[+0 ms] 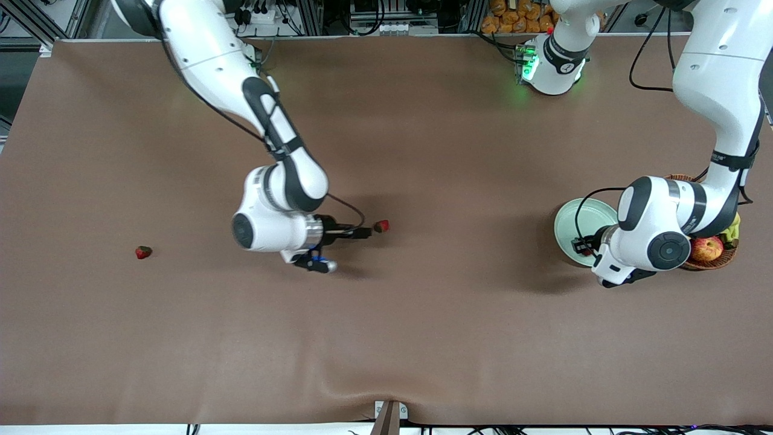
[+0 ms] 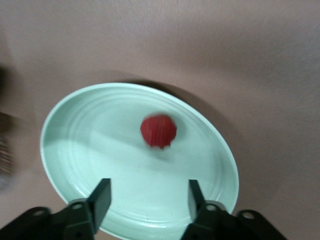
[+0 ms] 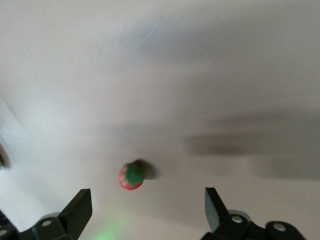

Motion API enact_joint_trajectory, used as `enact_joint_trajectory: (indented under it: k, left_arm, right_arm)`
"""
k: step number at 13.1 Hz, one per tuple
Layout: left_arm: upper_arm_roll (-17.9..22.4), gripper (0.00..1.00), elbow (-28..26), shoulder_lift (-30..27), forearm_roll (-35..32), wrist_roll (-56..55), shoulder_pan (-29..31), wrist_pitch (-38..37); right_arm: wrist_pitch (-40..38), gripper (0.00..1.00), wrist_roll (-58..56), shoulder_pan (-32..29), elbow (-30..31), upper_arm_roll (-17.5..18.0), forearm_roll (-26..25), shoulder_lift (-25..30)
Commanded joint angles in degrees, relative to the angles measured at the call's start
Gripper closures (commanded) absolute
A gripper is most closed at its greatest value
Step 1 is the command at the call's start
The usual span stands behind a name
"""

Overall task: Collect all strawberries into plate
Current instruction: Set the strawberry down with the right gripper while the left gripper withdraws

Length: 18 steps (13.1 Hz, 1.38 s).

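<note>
The pale mint-green plate (image 1: 570, 225) lies toward the left arm's end of the table, beside the basket. In the left wrist view one strawberry (image 2: 158, 131) lies in the plate (image 2: 75, 130). My left gripper (image 1: 581, 246) hangs over the plate, open and empty (image 2: 148, 194). A second strawberry (image 1: 381, 226) lies on the cloth near the table's middle. My right gripper (image 1: 361, 232) is right beside it, open, with the berry (image 3: 131, 176) just ahead of its fingers (image 3: 80, 202). A third strawberry (image 1: 143, 252) lies alone toward the right arm's end.
A brown wicker basket (image 1: 718, 260) with a red-yellow apple (image 1: 706, 248) stands beside the plate, under the left arm. A brown cloth covers the table (image 1: 423, 314).
</note>
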<state>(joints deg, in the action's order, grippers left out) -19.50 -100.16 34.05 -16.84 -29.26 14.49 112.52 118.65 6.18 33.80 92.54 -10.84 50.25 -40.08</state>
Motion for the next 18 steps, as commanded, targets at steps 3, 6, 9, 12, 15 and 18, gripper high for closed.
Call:
enact_joint_trajectory:
  k: [3,6,9,12,15,18]
  left_arm:
    - [-2.63,0.0,0.05,-5.65,0.57,-0.1,0.27,-0.72]
    - [-6.76,0.0,1.89,-6.89,6.36,-1.93,0.1,-1.17]
    - [-13.08,0.0,6.37,-6.8,7.08,-7.72,-0.69,-6.16]
    - [-18.62,0.0,6.99,-6.1,9.28,-16.16,-1.31,-6.44]
    - [-18.99,0.0,10.33,-2.95,8.5,-19.95,-7.97,-6.09]
    - [-17.68,0.0,13.22,-0.13,7.53,-19.61,-14.48,-4.77]
  right_arm:
    - [-8.6,0.0,-0.64,-15.13,1.32,0.29,-19.63,6.58]
    - [-10.98,0.0,-6.66,-25.33,1.32,0.29,-26.5,6.94]
    - [-10.63,0.0,-17.33,-32.03,0.88,0.29,-36.58,6.86]
    - [-8.45,0.0,-17.51,-34.06,0.97,0.29,-44.43,5.63]
    - [-3.18,0.0,-17.6,-35.38,1.06,0.29,-46.29,3.0]
    - [0.43,0.0,-21.8,-37.22,1.06,0.29,-47.44,1.06]
